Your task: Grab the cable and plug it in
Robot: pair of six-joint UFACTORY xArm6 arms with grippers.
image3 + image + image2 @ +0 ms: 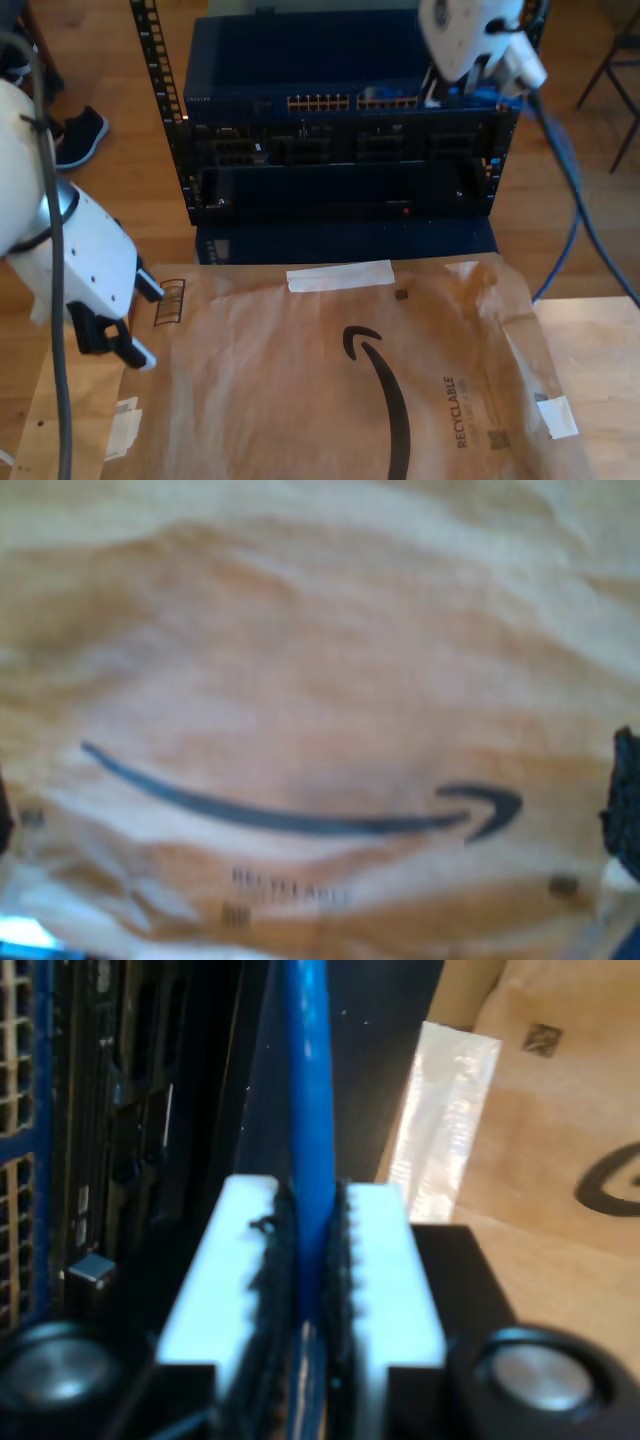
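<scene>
The blue cable (308, 1080) runs straight out between the white fingers (395, 1270) of my second gripper (312, 1250), which is shut on it. Its plug end is out of view. In the exterior view my second gripper (438, 92) is at the upper right of the rack, against the switch's row of ports (340, 102). From there the cable (572, 215) hangs down towards the exterior view's right. My first gripper (112, 342) hovers open over the brown paper's edge at the exterior view's left. Its dark fingertips (625, 805) stand far apart with nothing between them.
A black rack (340, 165) with blue equipment stands behind the table. Crumpled brown paper (330, 400) with a black smile logo (300, 815) covers the tabletop. A shoe (80, 135) rests on the wooden floor at the exterior view's upper left.
</scene>
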